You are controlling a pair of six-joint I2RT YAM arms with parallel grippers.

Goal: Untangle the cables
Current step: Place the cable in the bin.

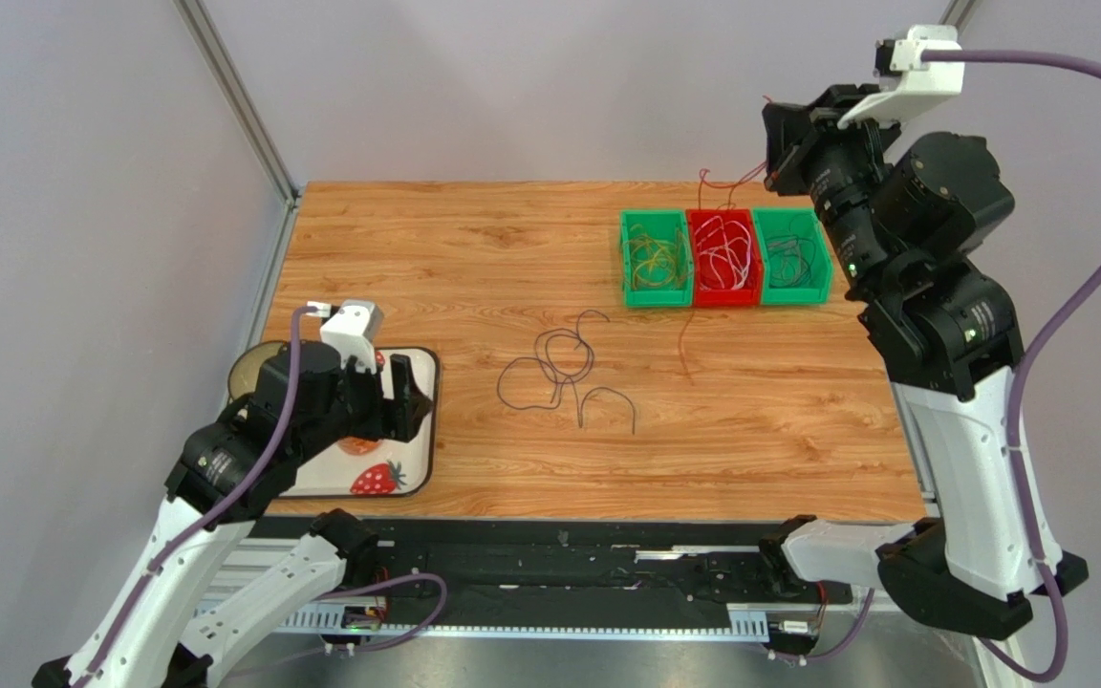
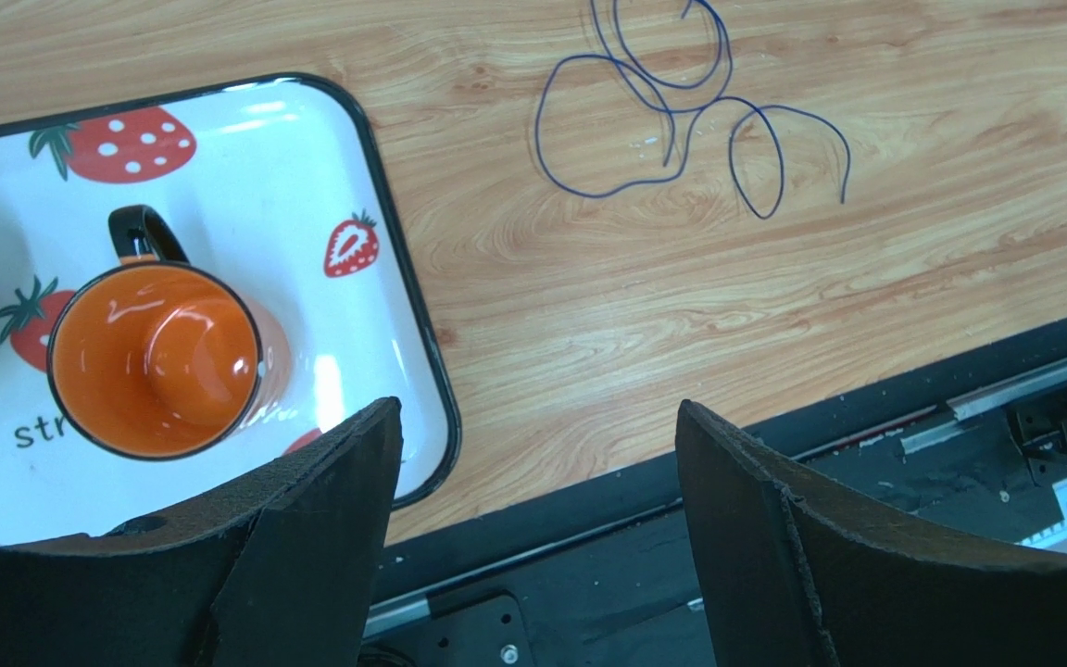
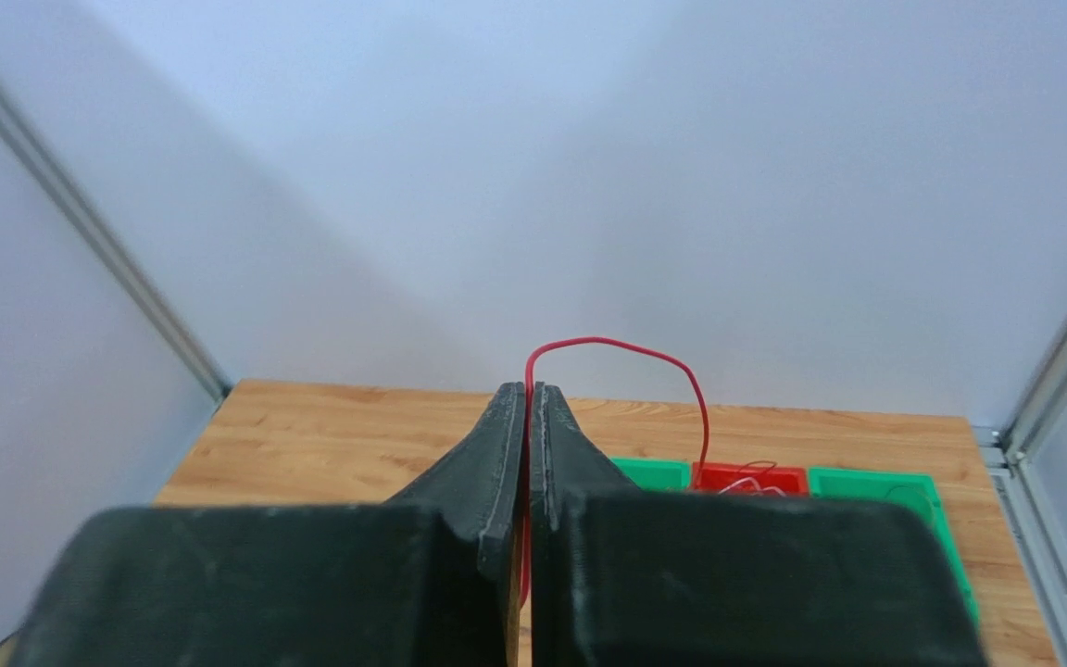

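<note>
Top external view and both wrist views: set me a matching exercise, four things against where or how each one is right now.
Things:
1. orange mug
2. dark cable
3. red cable
4. left gripper

Places or states:
a. pinched in the shut right gripper
b. open, holding nothing
c. on the strawberry tray
d. lying loose on the wooden table

Pairs: 1-c, 2-d, 3-a, 4-b
</note>
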